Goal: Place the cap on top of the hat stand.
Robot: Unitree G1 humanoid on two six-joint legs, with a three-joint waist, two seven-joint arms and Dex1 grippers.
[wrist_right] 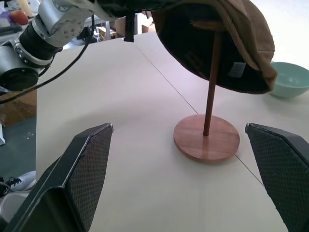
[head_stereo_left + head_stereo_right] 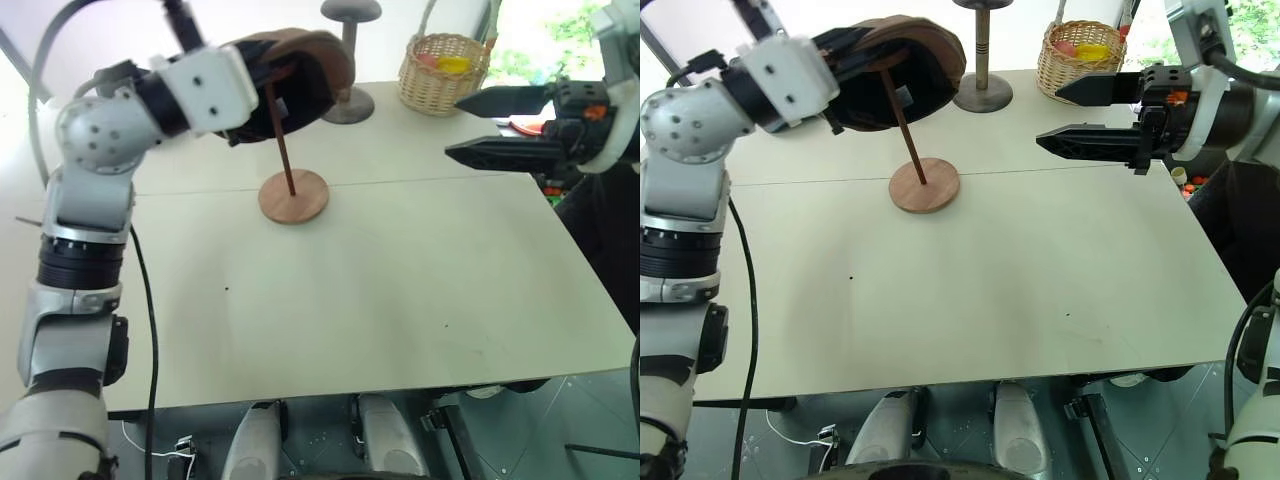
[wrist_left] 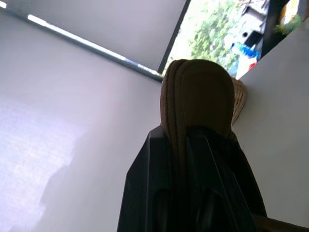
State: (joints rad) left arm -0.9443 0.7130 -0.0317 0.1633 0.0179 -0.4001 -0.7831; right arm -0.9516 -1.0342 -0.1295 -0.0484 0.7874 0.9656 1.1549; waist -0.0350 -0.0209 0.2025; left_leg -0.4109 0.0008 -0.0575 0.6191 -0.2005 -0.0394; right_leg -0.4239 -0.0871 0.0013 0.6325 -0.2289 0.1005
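- The left gripper (image 2: 845, 62) was clamped on the edge of the cap (image 2: 902, 70), its two black fingers (image 3: 159, 193) pinching the brown fabric between them, as the left wrist view showed.
- The cap hung tilted over the top of the stand (image 2: 292, 190), open side facing down and toward the robot, dark lining visible.
- In the right wrist view the stand's disc top sat inside the cap's hollow; whether the cap actually rested on the disc could not be told.
- The stand's thin rod leaned slightly in the head views, rising from its round base on the table (image 2: 400, 300), near the table's far middle.
- The right gripper (image 2: 480, 125) hovered above the table's right side, well apart from the stand, fingers spread wide and empty, pointing toward the stand.
- Behind the cap stood a grey stand (image 2: 350, 60) with a thicker post, near the far edge.
- A wicker basket (image 2: 443, 75) sat at the far right of the table, with yellow and red items inside.
- A pale green bowl (image 1: 289, 79) lay on the table beyond the cap in the right wrist view.
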